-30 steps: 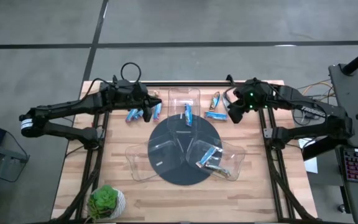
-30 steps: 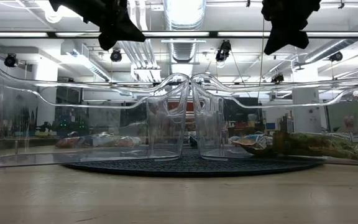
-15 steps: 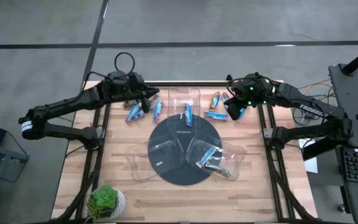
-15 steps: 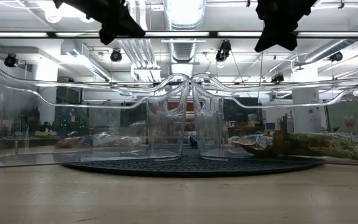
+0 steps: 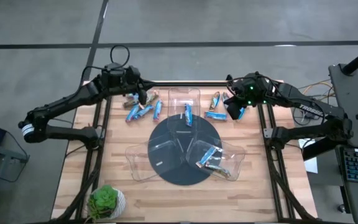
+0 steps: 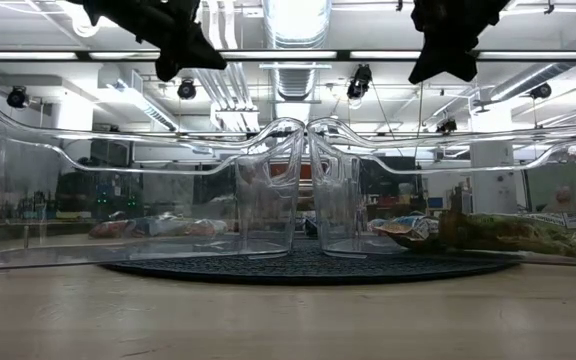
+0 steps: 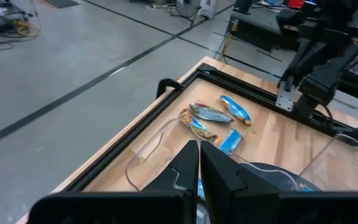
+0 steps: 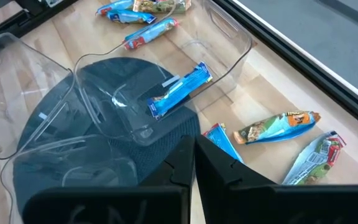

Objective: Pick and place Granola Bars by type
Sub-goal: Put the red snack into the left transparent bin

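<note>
Granola bars in blue and tan wrappers lie flat on the wood in two groups. One group (image 5: 144, 111) is by my left gripper (image 5: 144, 98), the other (image 5: 216, 114) by my right gripper (image 5: 234, 113). One blue bar (image 8: 179, 93) lies in the far clear tray (image 5: 185, 99). More bars (image 5: 208, 157) lie in the near-right tray. Both grippers hang high above the table, shut and touching nothing, as the wrist views show: left (image 7: 199, 163), right (image 8: 194, 149).
Three clear plastic trays stand around a dark round mat (image 5: 182, 152); the near-left tray (image 5: 140, 160) holds no bar. A small potted plant (image 5: 106, 200) sits at the near-left corner. Bare wood lies along the near edge.
My left gripper has drawn back from over the left group of bars toward the table's far-left corner and risen a little. The bars lie as before.
</note>
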### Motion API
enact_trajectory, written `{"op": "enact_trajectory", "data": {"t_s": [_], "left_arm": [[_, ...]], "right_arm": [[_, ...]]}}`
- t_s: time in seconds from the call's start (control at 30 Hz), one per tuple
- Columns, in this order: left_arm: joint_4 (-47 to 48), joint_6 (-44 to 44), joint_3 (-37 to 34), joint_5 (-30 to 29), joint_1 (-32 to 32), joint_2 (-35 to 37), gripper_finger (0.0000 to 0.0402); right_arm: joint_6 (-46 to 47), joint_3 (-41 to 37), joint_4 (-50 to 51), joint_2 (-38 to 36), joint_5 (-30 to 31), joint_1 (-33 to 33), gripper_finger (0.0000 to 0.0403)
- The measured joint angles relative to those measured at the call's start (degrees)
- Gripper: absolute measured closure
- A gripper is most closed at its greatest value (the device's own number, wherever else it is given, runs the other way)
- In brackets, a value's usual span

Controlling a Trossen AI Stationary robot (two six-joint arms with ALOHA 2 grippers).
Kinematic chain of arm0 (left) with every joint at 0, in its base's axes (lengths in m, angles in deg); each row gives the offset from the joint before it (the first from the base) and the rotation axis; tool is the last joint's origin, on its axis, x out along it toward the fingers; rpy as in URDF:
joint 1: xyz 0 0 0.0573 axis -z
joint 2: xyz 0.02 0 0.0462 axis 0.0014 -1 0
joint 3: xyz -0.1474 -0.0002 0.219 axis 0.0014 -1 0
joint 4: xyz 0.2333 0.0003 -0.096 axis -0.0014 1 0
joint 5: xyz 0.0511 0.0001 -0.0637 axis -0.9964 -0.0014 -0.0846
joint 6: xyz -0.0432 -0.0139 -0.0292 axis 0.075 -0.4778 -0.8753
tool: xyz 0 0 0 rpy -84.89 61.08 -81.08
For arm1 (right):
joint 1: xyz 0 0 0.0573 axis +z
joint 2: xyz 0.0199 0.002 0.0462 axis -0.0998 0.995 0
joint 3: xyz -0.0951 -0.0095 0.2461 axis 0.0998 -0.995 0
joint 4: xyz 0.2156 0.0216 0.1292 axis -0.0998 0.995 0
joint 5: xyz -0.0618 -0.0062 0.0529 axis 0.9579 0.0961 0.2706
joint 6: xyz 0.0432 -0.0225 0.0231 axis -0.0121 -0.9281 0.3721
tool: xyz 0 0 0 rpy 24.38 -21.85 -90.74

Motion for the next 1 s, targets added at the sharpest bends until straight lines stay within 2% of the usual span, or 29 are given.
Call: {"op": "enact_trajectory", "data": {"t_s": [0.17,1.0], "left_arm": [[0.8,1.2,0.0,2.3,-1.3,-0.8,0.0401],[0.4,-2.0,0.3,2.4,-2.1,-3.1,0.0401]], "right_arm": [[0.2,0.0,-0.3,0.0,0.0,0.0,0.0395],[1.3,-0.5,-0.4,0.0,0.0,0.0,0.0394]]}}
